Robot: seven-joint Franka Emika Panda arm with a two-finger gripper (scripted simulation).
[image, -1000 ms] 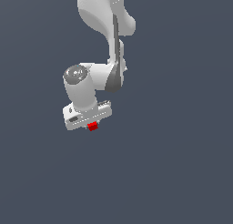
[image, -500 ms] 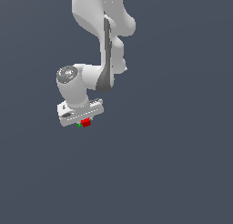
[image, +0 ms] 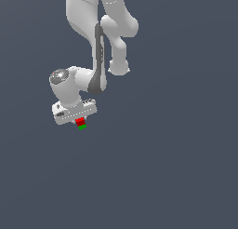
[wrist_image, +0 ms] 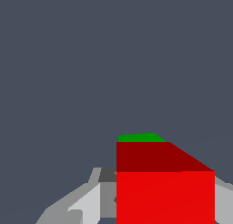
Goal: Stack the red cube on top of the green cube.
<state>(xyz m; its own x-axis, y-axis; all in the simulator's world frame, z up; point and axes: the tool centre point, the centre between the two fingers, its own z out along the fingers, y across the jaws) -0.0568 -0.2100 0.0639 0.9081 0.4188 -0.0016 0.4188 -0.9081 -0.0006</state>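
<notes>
The red cube (image: 80,121) sits between the fingers of my white gripper (image: 80,123), which is shut on it. Right under it the green cube (image: 82,127) shows as a thin green strip on the grey floor. I cannot tell whether the two cubes touch. In the wrist view the red cube (wrist_image: 164,186) fills much of the picture, held between light grey fingers (wrist_image: 88,202), and a sliver of the green cube (wrist_image: 139,137) peeks out past its far edge.
The flat dark grey floor (image: 176,167) spreads all around. The white arm (image: 88,18) rises from the gripper toward the top of the exterior view.
My gripper, holding the red cube, has shifted toward the exterior view's left and slightly up. The green cube has come into sight beneath the red one.
</notes>
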